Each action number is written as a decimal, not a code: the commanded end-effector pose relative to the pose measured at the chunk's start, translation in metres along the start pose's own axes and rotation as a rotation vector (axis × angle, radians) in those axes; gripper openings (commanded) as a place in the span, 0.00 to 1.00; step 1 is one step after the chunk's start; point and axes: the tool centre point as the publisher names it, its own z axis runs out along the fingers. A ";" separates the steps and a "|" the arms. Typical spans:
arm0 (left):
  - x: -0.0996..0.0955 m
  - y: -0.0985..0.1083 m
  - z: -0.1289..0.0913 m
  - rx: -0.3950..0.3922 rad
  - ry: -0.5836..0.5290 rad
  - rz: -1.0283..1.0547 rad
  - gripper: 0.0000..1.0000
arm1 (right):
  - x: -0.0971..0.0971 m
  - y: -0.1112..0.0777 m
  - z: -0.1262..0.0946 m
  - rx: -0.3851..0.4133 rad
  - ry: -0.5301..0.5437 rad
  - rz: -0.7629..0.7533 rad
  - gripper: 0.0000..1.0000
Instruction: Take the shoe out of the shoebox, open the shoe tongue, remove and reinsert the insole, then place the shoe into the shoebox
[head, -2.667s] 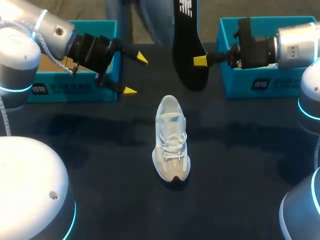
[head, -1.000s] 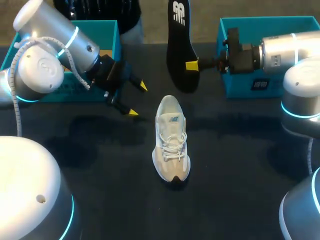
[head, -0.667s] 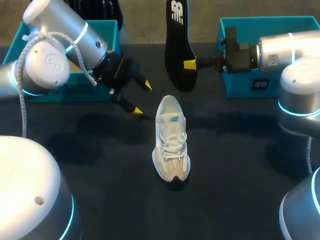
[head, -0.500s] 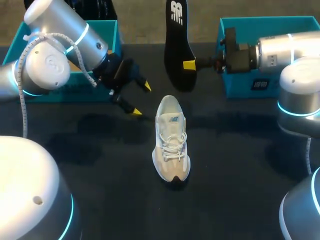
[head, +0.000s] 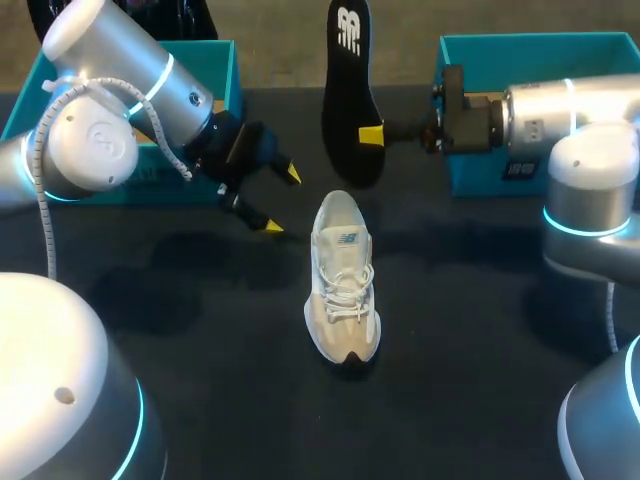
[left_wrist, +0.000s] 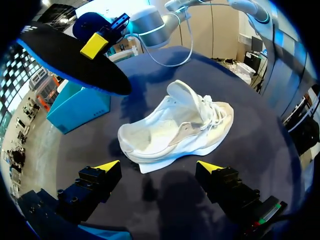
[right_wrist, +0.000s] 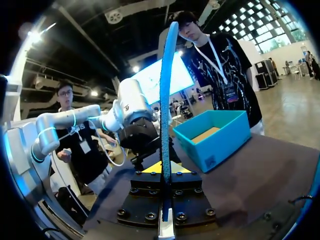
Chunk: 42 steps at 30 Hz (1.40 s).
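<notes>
Pinching the black insole (head: 345, 95) with the right fingers (head: 371, 135), pressing on its two faces low down, holding it on end in the air above the desk (head: 470, 340), just beyond the heel of the white shoe (head: 343, 290). Spreading the left fingers (head: 270, 227) wide, gripping nothing, hovering near the shoe's heel and apart from it. Resting the shoe upright on the desk's middle, toe pointing toward the robot, tongue lifted. Flanking the far side, the left blue box (head: 215, 60) and the right blue box (head: 530, 48).
</notes>
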 end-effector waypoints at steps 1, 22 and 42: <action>0.001 0.000 -0.001 -0.003 0.000 0.000 1.00 | -0.004 -0.012 0.011 -0.032 0.008 0.013 0.00; 0.001 0.000 -0.001 -0.003 0.000 0.000 1.00 | -0.009 -0.057 0.030 -0.080 0.048 0.071 0.00; 0.001 0.000 -0.001 -0.003 0.000 0.000 1.00 | -0.017 -0.092 0.025 -0.059 0.077 0.055 0.00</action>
